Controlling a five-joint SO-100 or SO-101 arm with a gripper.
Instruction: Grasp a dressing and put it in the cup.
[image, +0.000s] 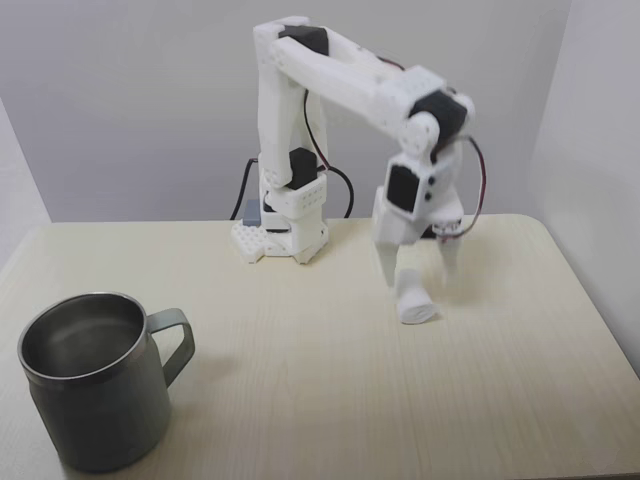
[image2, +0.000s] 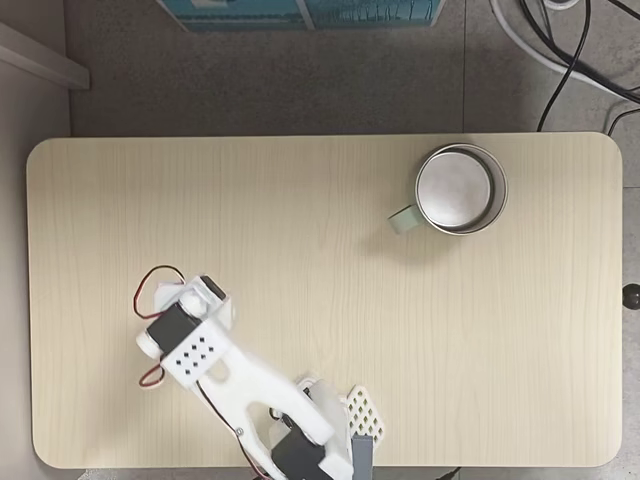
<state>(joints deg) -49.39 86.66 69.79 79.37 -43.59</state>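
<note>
The dressing, a small white roll, lies on the table right of centre in a fixed view. My gripper hangs just above it, open, with one finger on the roll's left and the other behind and to its right. Whether the left finger touches the roll I cannot tell. The cup, a grey steel mug with a squared handle, stands at the near left corner with nothing inside. From above, the cup sits at the upper right, far from the arm's wrist, which covers the gripper and the roll.
The arm's base stands at the table's back edge with cables behind it. The light wooden table lies bare between roll and cup. Walls close in behind and at both sides. Cables run on the floor beyond the table.
</note>
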